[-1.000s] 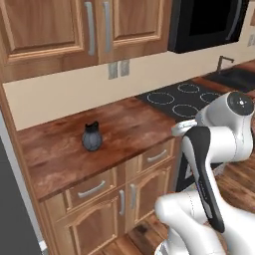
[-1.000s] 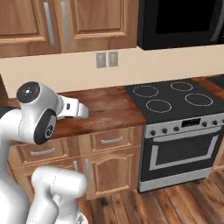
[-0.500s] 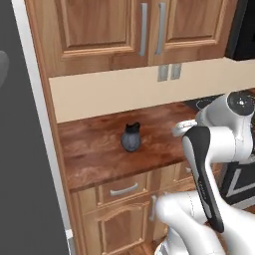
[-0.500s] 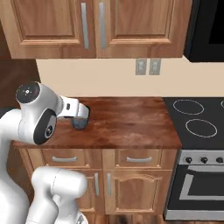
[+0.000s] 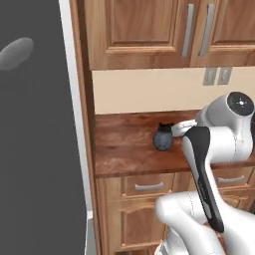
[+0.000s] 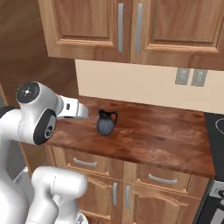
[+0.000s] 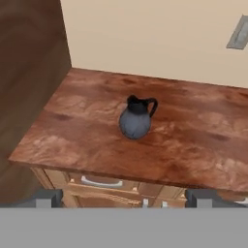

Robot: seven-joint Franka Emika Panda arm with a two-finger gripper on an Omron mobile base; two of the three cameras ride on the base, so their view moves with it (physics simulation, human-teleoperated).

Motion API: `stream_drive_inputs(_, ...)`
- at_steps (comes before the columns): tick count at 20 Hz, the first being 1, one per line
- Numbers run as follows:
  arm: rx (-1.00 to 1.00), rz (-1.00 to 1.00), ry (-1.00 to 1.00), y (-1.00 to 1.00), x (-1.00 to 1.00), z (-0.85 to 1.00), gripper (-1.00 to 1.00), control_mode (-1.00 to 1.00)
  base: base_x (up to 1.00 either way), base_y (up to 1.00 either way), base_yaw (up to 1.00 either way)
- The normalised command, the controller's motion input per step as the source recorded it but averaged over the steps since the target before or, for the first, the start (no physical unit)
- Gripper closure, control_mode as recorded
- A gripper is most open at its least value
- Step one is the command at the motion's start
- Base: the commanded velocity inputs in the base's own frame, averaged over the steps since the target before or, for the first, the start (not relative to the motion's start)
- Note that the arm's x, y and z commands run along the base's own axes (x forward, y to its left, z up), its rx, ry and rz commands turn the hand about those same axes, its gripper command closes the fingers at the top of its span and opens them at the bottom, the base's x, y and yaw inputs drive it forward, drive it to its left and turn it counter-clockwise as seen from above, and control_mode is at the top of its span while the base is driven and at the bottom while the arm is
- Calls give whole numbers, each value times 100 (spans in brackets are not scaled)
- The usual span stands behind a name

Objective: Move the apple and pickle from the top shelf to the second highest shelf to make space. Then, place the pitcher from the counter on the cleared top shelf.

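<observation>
The pitcher [image 5: 162, 140] [image 6: 105, 123] [image 7: 135, 121], a dark grey bulbous jug with a black rim and handle, stands upright on the red-brown counter [image 5: 124, 149] [image 6: 162, 135] [image 7: 193, 140] near its left end. My gripper [image 5: 175, 130] [image 6: 84, 111] [image 7: 123, 199] hovers well back from the jug, a little above it, and does not touch it. It is open wide: its fingertips [image 7: 48, 197] sit far apart with nothing between them. The apple, the pickle and both shelves are out of view.
A tall dark grey fridge face [image 5: 40, 149] fills the left, with a wooden side panel [image 7: 24, 97] bounding the counter's left end. Upper cabinets [image 6: 127, 26] hang over the counter, wall outlets [image 6: 190, 76] sit behind it, and a stove edge [image 6: 217, 127] lies at right.
The whole picture has slid: the base has driven left, so the stove has left the frame and the fridge has come in. The gripper stays open, still short of the pitcher.
</observation>
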Motion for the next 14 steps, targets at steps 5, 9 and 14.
stream_drive_inputs(5, 0, 0, 0, 0, 0, 0, -100, 100, 0, -62, 28)
stream_drive_inputs(9, 0, 0, 0, 0, 0, 0, -100, 100, 0, -71, 19)
stream_drive_inputs(14, 0, 0, 0, 0, 0, 0, -100, 100, 0, -65, 16)
